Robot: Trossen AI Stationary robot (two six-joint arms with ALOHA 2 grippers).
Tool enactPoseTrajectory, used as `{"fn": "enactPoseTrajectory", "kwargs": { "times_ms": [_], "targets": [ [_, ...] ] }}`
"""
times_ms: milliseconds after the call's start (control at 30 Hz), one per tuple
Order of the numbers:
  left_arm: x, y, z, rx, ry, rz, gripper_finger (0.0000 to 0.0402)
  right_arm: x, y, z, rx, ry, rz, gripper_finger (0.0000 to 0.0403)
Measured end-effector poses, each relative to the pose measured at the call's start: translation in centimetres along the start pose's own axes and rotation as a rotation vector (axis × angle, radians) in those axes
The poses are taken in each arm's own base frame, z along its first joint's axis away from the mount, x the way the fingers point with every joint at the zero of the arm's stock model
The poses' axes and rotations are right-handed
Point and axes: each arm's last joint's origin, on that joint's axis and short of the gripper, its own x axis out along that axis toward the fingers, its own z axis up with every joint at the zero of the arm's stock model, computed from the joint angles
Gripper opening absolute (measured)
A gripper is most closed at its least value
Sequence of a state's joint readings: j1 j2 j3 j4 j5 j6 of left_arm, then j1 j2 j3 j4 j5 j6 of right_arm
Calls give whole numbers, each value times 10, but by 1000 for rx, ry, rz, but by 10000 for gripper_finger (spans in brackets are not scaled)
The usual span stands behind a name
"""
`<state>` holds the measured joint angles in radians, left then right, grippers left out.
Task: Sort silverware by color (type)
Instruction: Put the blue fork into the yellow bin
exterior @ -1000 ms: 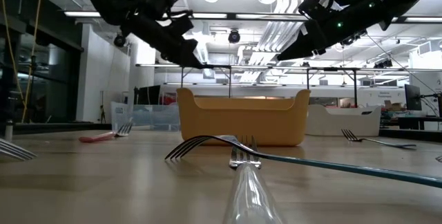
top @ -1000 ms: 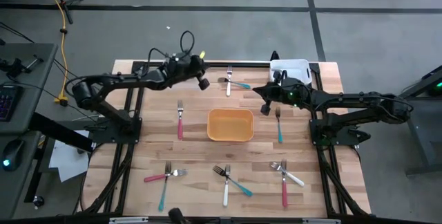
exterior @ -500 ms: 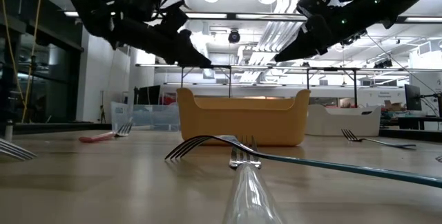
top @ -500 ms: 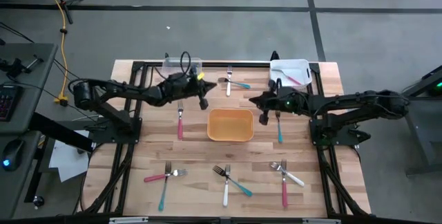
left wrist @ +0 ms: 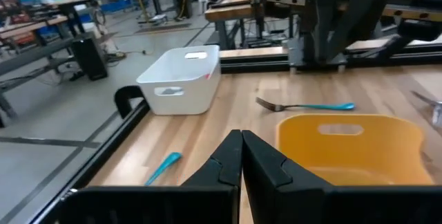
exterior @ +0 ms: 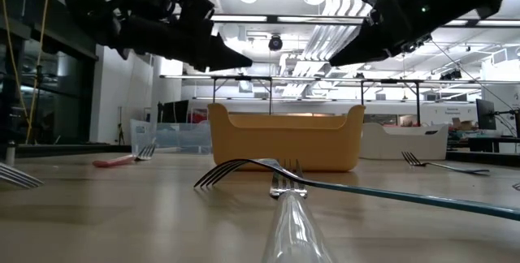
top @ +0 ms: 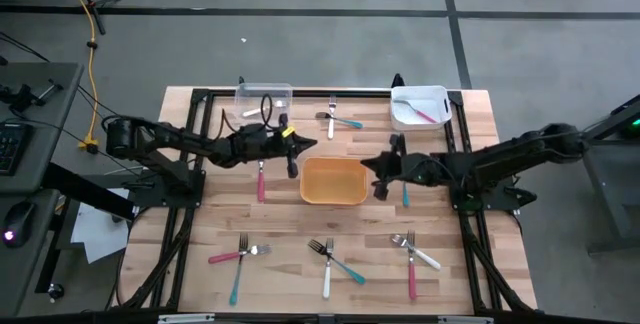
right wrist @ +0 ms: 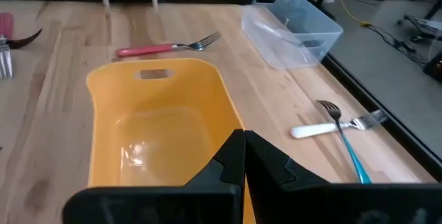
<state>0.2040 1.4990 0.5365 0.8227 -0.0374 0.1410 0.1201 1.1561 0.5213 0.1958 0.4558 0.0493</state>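
Small forks lie scattered flat on the wooden table: a red-handled fork, a teal fork partly under my right arm, a white and teal pair at the far side, and further pairs near the front. A pink-handled fork lies in the white bin. My left gripper hovers shut, holding nothing, just left of the yellow bin. My right gripper hovers shut, holding nothing, at the bin's right side.
A clear plastic bin stands at the far left and the white bin at the far right. The yellow bin sits mid-table between both grippers. Black frame rails run along the table's left and right sides.
Both grippers have moved from the far part of the table toward its near edge and now flank the yellow bin. My left gripper has sunk a little and tipped up nearer to level. Both have stayed shut, and no fork has moved.
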Motion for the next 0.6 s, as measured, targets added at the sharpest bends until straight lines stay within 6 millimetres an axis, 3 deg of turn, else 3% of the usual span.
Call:
{"fn": "enactPoseTrajectory", "kwargs": {
  "times_ms": [267,400,600],
  "targets": [
    [0,-17,0,4,6,-60,1,-10,29,2,-15,136,-74,0],
    [0,-25,-1,15,13,-86,1,-10,51,12,-1,142,-10,0],
    [-1,-32,0,35,4,-110,1,-6,88,12,84,194,112,2]
  ]
}}
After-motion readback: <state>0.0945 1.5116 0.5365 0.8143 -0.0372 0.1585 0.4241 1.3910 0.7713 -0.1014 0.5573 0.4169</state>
